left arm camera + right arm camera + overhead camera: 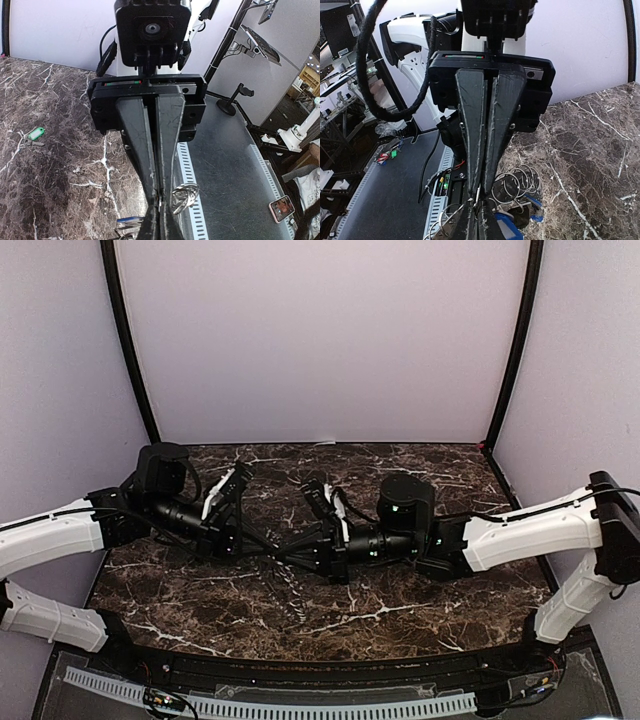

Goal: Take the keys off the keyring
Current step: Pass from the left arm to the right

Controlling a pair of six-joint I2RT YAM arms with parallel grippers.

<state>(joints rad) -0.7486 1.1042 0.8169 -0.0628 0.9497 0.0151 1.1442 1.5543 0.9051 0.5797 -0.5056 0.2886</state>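
Two grippers meet tip to tip above the middle of the marble table (300,625). On the left gripper (159,216) the fingers are pressed flat together, clenched on a loop of bright wire that bulges out just beside the tips. On the right gripper (477,216) the fingers are likewise drawn together and pinch another wire loop of the same bundle, though the very tips run out of the bottom of its wrist view. Between the two sets of tips sits the keyring (520,182), seen here only as a cluster of overlapping wire split loops. No toothed rim can be made out, and whether the cluster clears the marble cannot be told. At least two blue keys (506,223) show their plastic heads under and beside the right fingers, touching the cluster, so they appear attached. One green key (35,133) lies flat on the marble well apart from both grippers, apparently already off. The step in hand, as judged, is working a blue key off its loop. To do it well, one gripper should anchor the cluster without twisting while the other draws its loop along the coil's own spiral in small moves. The work should stay low over the table, so that a freed key drops a short way and does not spring toward the near edge.
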